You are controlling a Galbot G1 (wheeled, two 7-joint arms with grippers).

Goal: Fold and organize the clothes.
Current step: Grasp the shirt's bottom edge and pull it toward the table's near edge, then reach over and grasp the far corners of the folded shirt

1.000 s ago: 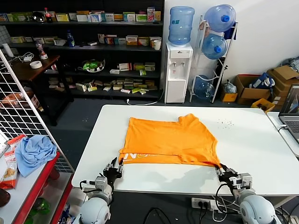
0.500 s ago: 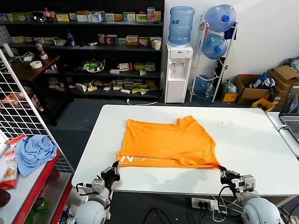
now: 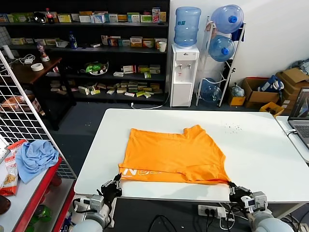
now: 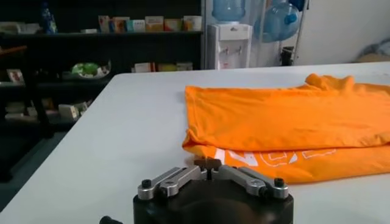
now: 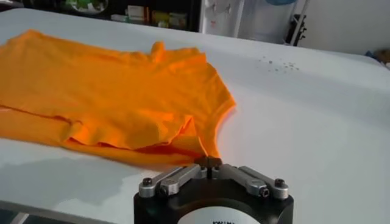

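The bright orange short-sleeved cotton T-shirt (image 3: 174,155) is lying half-folded, long axis running across the white table's (image 3: 260,150) near edge — the left gripper (image 3: 112,186) and right gripper (image 3: 238,190) are pinching its two near corners, fingers closed, equally near.

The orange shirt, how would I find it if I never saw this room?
Look at the big white table in front of the shelves. The orange T-shirt lies folded on it, near the front edge. It is the only bright orange thing, with white letters along its front hem; the light blue cloth sits off the table.
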